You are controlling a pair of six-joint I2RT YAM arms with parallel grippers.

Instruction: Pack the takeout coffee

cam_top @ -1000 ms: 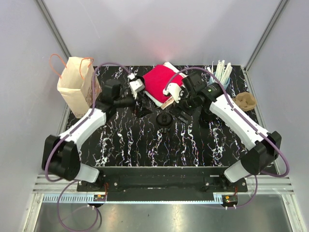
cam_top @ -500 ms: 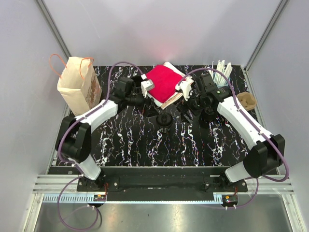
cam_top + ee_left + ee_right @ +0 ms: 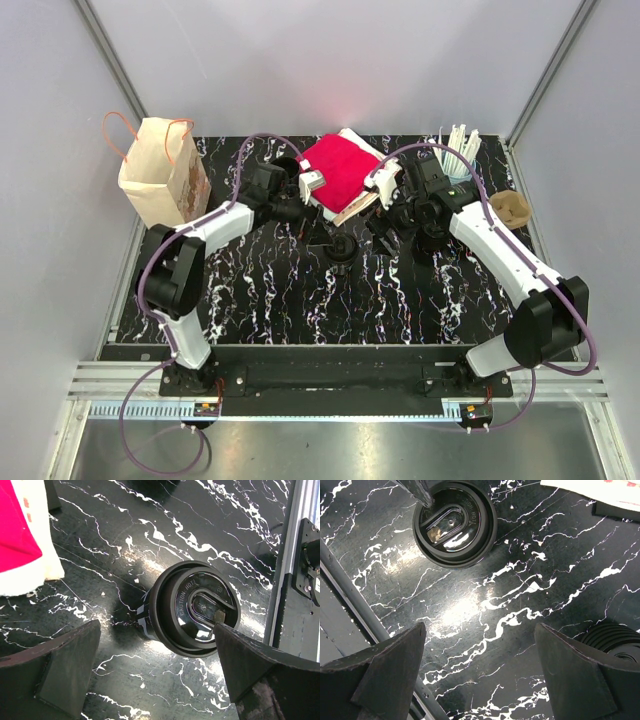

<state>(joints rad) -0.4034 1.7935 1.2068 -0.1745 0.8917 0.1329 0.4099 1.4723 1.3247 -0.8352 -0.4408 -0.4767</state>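
The takeout coffee cup (image 3: 340,247), black with a black lid, stands upright on the black marble table. In the left wrist view the cup (image 3: 192,609) sits just ahead of my open left gripper (image 3: 160,680), its lid rim close to the right finger (image 3: 260,675). From above, the left gripper (image 3: 318,232) hovers just left and behind the cup. My right gripper (image 3: 385,228) is open to the cup's right. Its wrist view shows the cup (image 3: 455,522) well beyond the right gripper (image 3: 480,675), with only bare table between the fingers. A brown paper bag (image 3: 160,175) with orange handles stands at the far left.
A red cloth on white napkins (image 3: 335,170) lies behind the cup. White straws (image 3: 455,145) stand at the back right and a brown cup carrier (image 3: 508,210) at the right edge. A stack of black lids (image 3: 615,640) sits near the right gripper.
My left arm has swung right, bringing its open gripper up beside the cup. The right gripper has stayed nearly in place. The cup has not moved.
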